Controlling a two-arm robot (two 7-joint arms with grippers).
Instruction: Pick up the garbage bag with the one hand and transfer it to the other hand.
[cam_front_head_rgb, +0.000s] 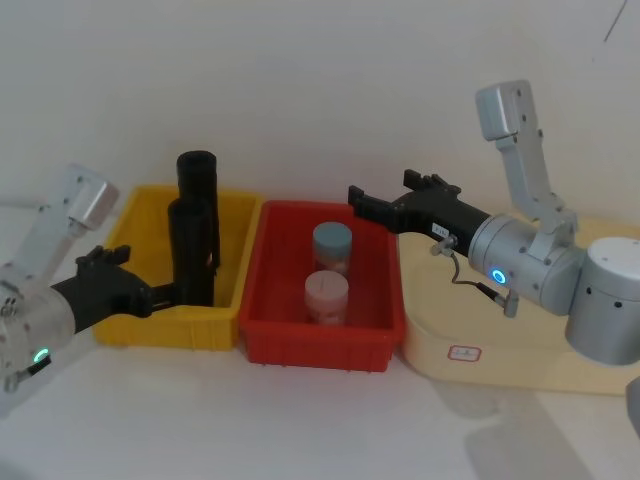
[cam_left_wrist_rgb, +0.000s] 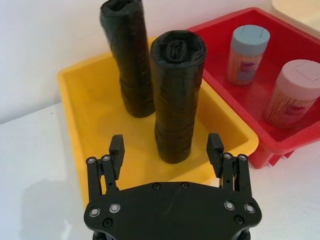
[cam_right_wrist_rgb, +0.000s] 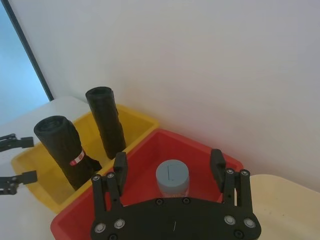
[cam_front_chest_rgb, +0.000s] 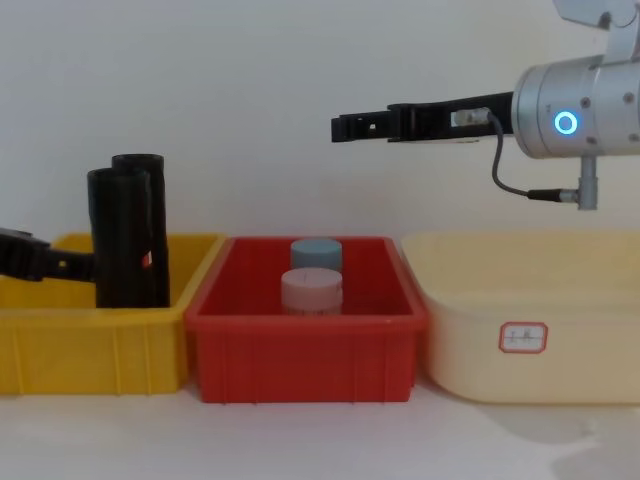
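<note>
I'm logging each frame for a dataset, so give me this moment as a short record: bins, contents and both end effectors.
yellow bin: garbage bag standing nearer the robot, second roll behind it
red bin: pink-lidded jar in front, grey-lidded jar behind
cream bin: right of the red bin
left end effector: open, low at the yellow bin, facing the garbage bag, not gripping
right end effector: open, raised above the red bin, holding nothing
stage: pickup not yet done

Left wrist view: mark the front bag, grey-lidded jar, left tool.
front bag (cam_left_wrist_rgb: 176, 100), left wrist view, middle of roll.
grey-lidded jar (cam_left_wrist_rgb: 248, 37), left wrist view, lid top.
left tool (cam_left_wrist_rgb: 166, 143), left wrist view, midway between fingertips.
</note>
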